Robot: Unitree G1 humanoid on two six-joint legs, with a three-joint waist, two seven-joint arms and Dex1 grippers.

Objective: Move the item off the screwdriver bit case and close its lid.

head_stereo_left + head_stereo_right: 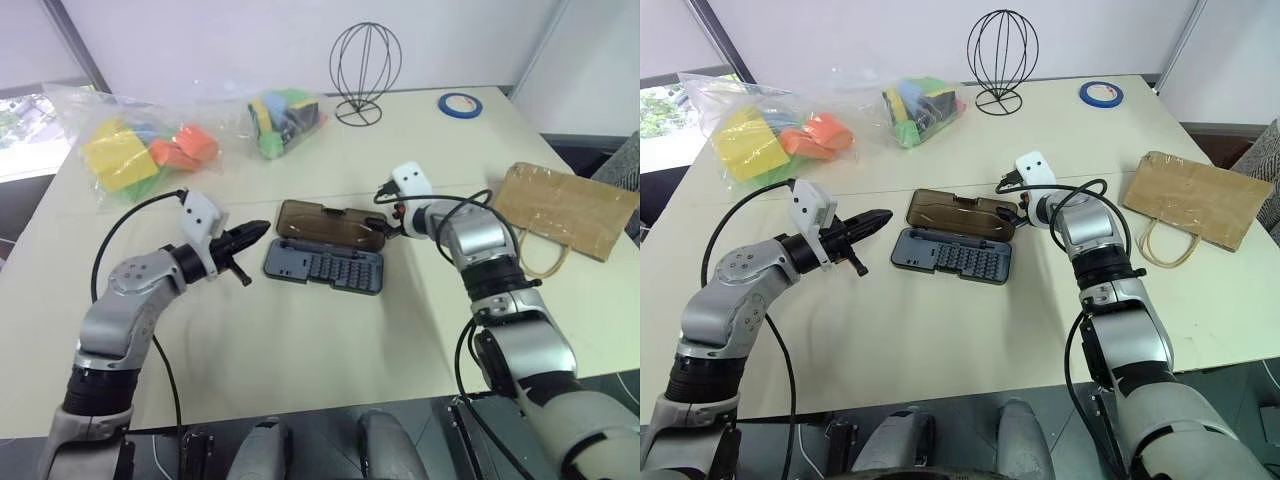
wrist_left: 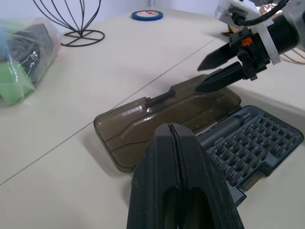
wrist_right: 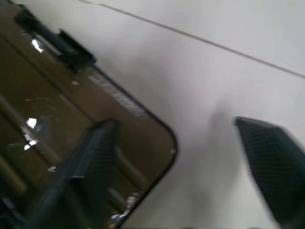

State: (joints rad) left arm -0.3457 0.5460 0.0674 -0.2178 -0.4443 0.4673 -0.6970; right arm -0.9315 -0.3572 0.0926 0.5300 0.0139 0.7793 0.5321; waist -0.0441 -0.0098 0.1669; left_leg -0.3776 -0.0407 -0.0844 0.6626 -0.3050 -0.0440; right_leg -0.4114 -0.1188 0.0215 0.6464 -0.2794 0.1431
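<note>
Two grippers are seen raised over a cream bench (image 1: 940, 340), with the screwdriver bit case (image 1: 952, 257) laid open between them near the bench's middle. The left gripper (image 1: 872, 222) is held level just beside the case's left end, its jaws clenched together with nothing between them. The right gripper (image 2: 209, 71) is poised over the right end of the lid (image 1: 962, 214), its jaws parted and astride that corner, one above the smoky panel and one above bare bench. The lid is laid flat behind the grey base. The brown paper bag (image 1: 1193, 198) is seen well apart from the case, at the bench's right edge. Toward the far edge, two clear bags of coloured blocks (image 1: 760, 135), a wire stand (image 1: 1002, 55) and a roll of blue tape (image 1: 1100, 94) are set out.
</note>
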